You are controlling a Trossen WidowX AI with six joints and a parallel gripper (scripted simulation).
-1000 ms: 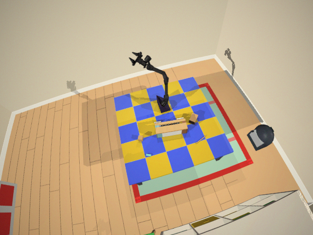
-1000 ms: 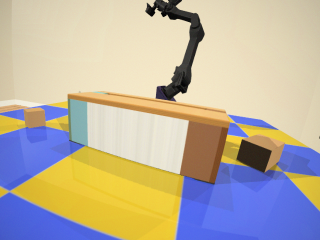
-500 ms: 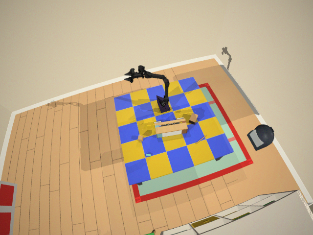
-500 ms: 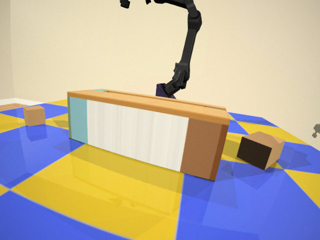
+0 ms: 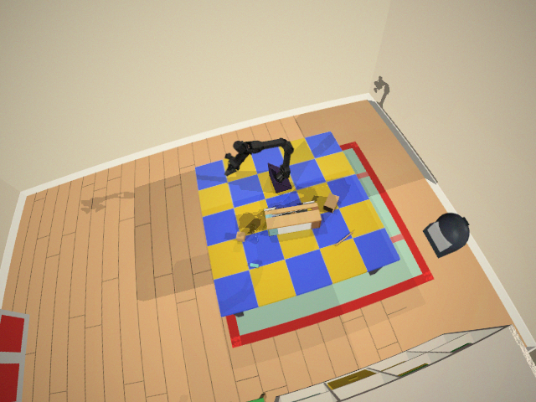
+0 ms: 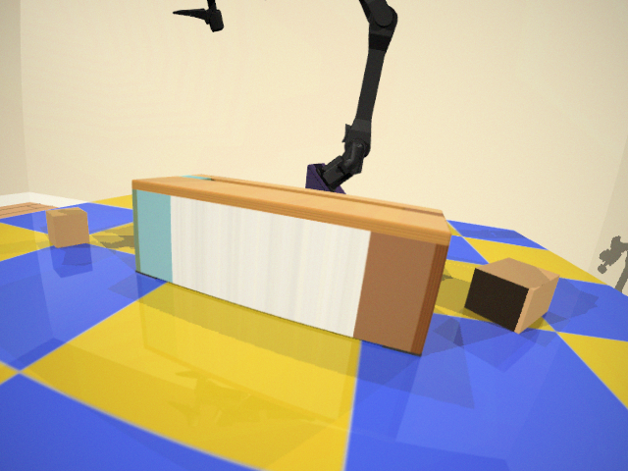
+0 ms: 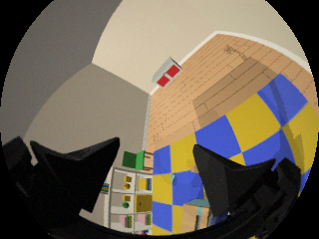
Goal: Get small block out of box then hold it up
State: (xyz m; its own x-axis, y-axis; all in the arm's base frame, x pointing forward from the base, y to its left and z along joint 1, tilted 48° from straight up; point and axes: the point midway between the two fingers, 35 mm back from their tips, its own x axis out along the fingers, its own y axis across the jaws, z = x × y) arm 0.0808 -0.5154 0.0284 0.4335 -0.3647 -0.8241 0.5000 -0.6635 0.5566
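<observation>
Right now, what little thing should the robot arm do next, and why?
I think it should lower its open gripper a little and bring it toward the long box, without touching it. The gripper is up high, off to one side of the box, with nothing between its fingers.

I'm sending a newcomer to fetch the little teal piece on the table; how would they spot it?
Find the blue-and-yellow checkered table. Beyond the long wooden box's teal end lies a small teal piece, low and flat, unlike the tan cube nearby.
</observation>
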